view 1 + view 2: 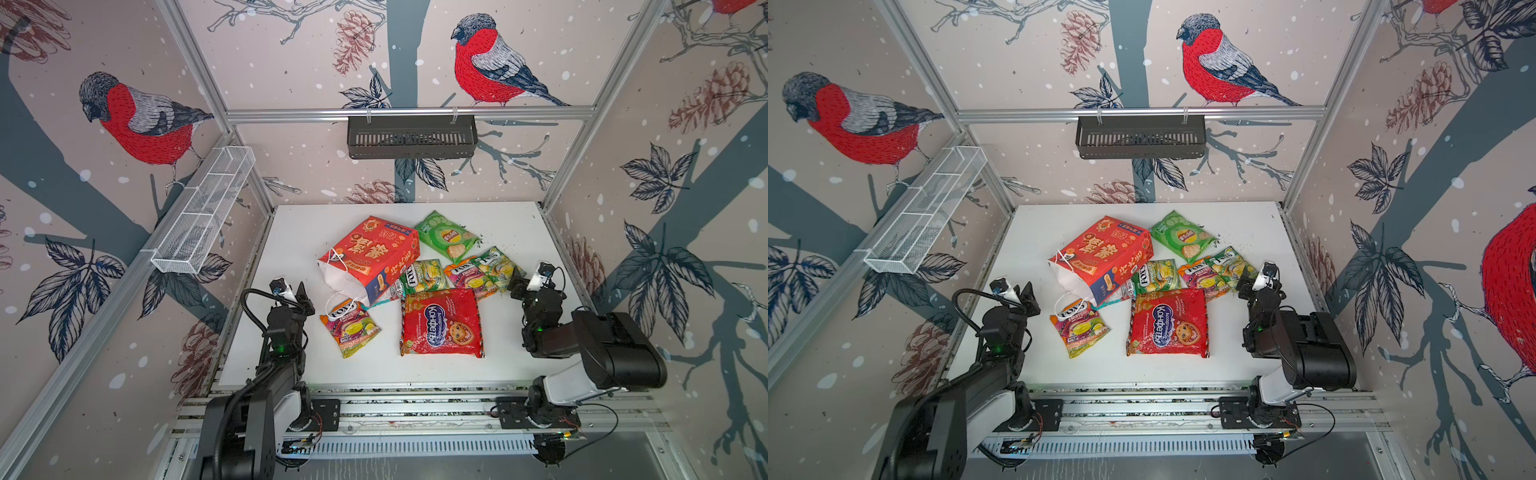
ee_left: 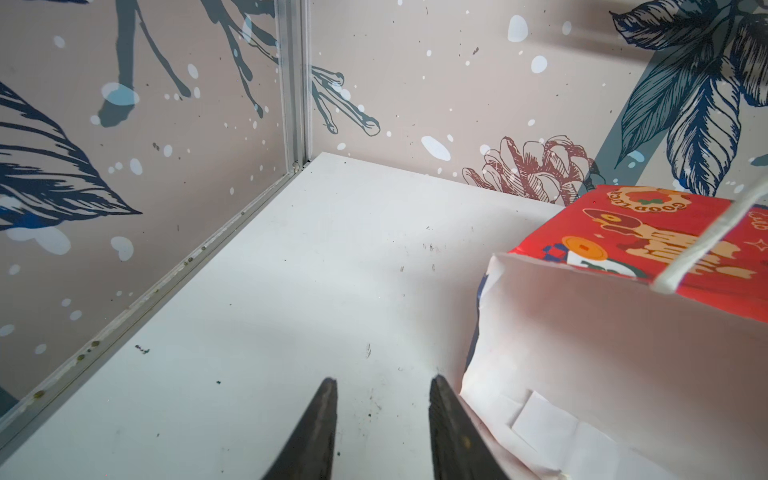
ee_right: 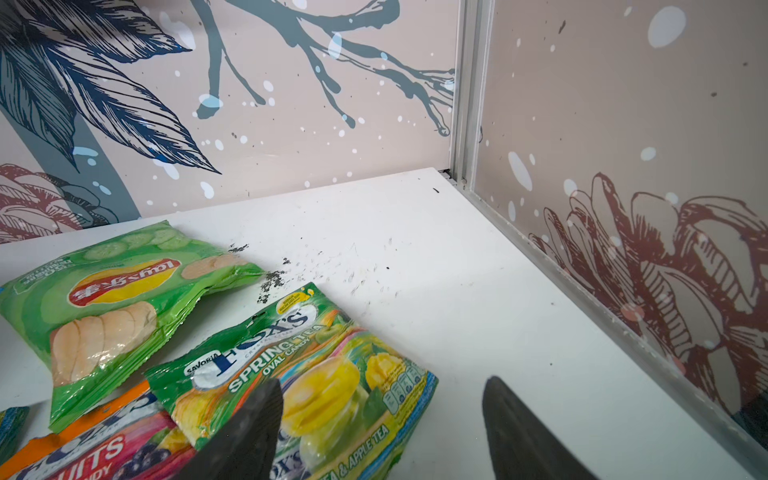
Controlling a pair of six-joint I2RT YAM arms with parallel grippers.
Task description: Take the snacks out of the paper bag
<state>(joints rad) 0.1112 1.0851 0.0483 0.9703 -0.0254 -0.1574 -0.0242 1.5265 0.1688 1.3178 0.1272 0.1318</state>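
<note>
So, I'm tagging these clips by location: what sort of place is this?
Probably a robot lab test cell, not a home or shop: a white tabletop boxed in by aluminium framing holding bird-print panels, with the left arm and right arm bolted to a rail along its front edge.

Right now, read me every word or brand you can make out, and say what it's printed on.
"GOOD LUCK": paper bag.
"FOX'S SPRING TEA OVAL CANDY": green candy pack.
"FOX'S FRUITS": nearest orange candy pack.
"Конфеты": large red packet.
Unreadable: green chip bag logo, small print.
</note>
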